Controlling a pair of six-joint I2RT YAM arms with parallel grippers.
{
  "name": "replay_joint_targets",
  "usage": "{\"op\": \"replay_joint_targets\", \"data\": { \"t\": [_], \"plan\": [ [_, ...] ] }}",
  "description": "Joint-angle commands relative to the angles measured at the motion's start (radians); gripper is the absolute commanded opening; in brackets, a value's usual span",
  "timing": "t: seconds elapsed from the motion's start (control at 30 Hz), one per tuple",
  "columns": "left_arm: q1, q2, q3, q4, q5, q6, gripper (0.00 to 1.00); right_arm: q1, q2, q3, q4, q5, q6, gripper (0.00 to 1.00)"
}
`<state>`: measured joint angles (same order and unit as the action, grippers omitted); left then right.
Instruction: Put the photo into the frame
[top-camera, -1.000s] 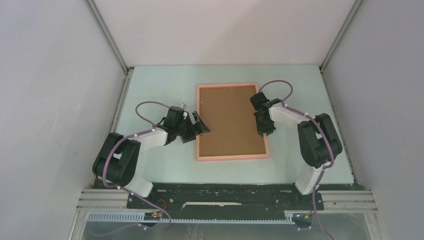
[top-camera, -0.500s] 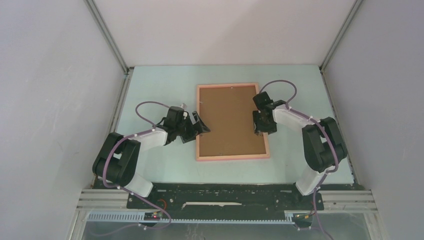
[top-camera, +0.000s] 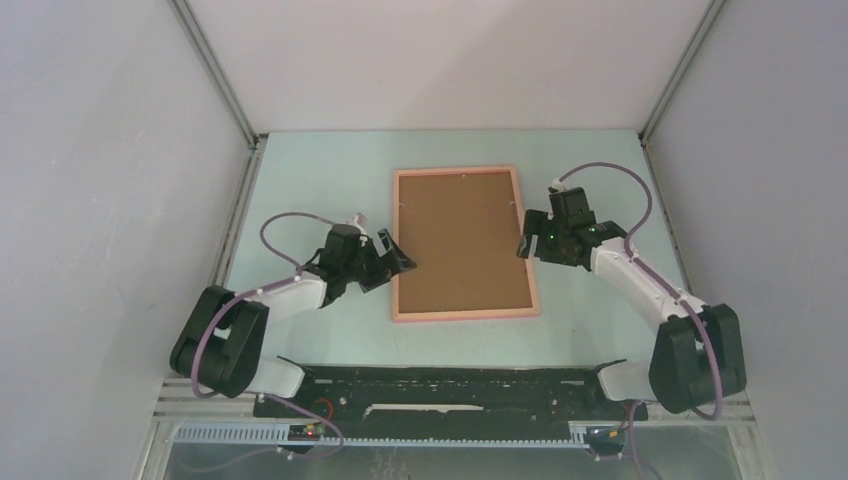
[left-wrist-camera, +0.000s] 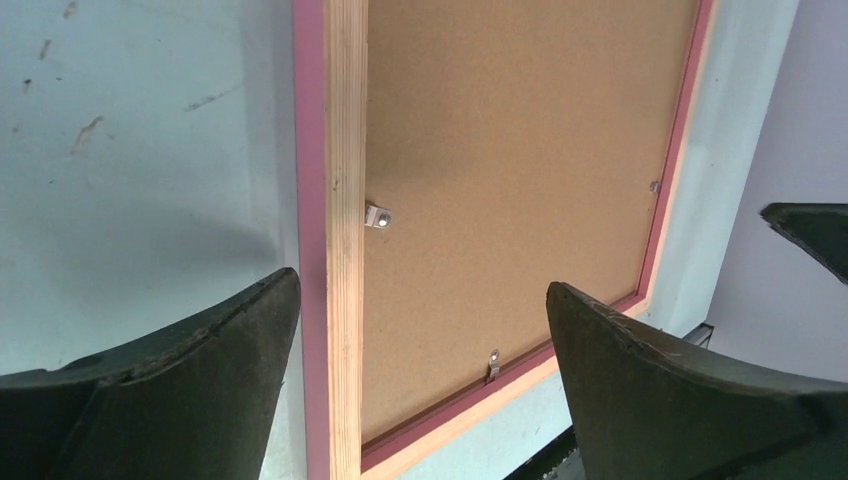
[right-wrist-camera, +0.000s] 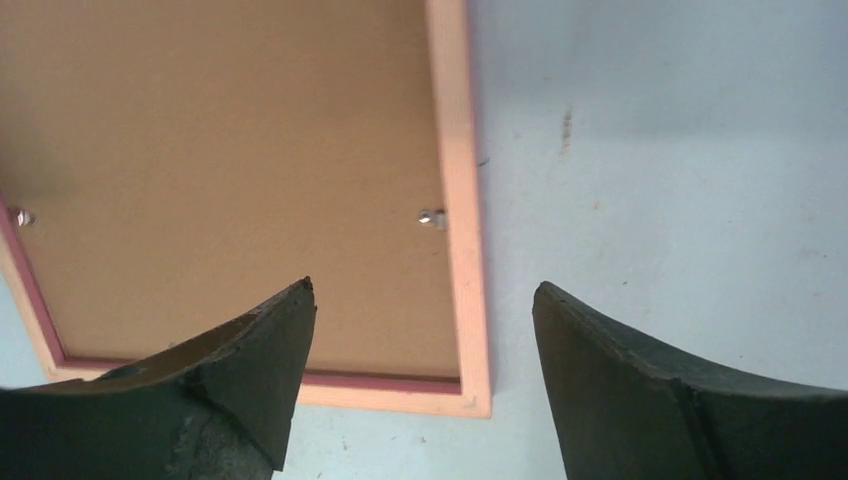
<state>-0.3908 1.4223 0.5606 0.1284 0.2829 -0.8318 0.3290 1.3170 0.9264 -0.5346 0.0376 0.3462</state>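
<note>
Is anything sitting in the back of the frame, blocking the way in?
Yes. The brown backing board fills the frame edge to edge, and small metal tabs on the rim are turned over it.

The frame (top-camera: 463, 313) lies face down, so its clear front is out of sight, and the brown backing board (top-camera: 458, 240) covers whatever sits beneath it. Seen from above, the left claw (top-camera: 402, 254) hides a bit of the rail toward the left edge of the surface (top-camera: 330, 325). Both wrist views cut off the frame's far end. The metal clips (left-wrist-camera: 378, 215) are just small specks from above.
</note>
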Motion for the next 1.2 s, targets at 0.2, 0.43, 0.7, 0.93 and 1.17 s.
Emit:
{"op": "replay_joint_targets", "data": {
  "t": [0.2,0.43,0.7,0.93,1.17],
  "plan": [
    [-0.039,-0.258,-0.051,-0.024,-0.144,0.017,1.00,-0.154,0.172,-0.076,0.103,-0.192,0.098,0.67],
    [-0.119,-0.423,0.041,-0.278,-0.125,0.196,1.00,-0.134,0.221,-0.137,0.147,-0.168,0.082,0.57],
    [-0.328,-0.375,0.152,-0.324,-0.149,0.251,1.00,-0.077,0.258,-0.117,0.132,-0.135,0.083,0.38],
    [-0.635,-0.211,0.310,-0.327,-0.455,0.528,1.00,-0.072,0.195,-0.063,0.055,-0.221,0.059,0.08],
    [-0.879,-0.047,0.379,-0.234,-0.666,0.913,0.99,-0.085,0.162,0.014,-0.031,-0.338,0.057,0.00]
  ]
}}
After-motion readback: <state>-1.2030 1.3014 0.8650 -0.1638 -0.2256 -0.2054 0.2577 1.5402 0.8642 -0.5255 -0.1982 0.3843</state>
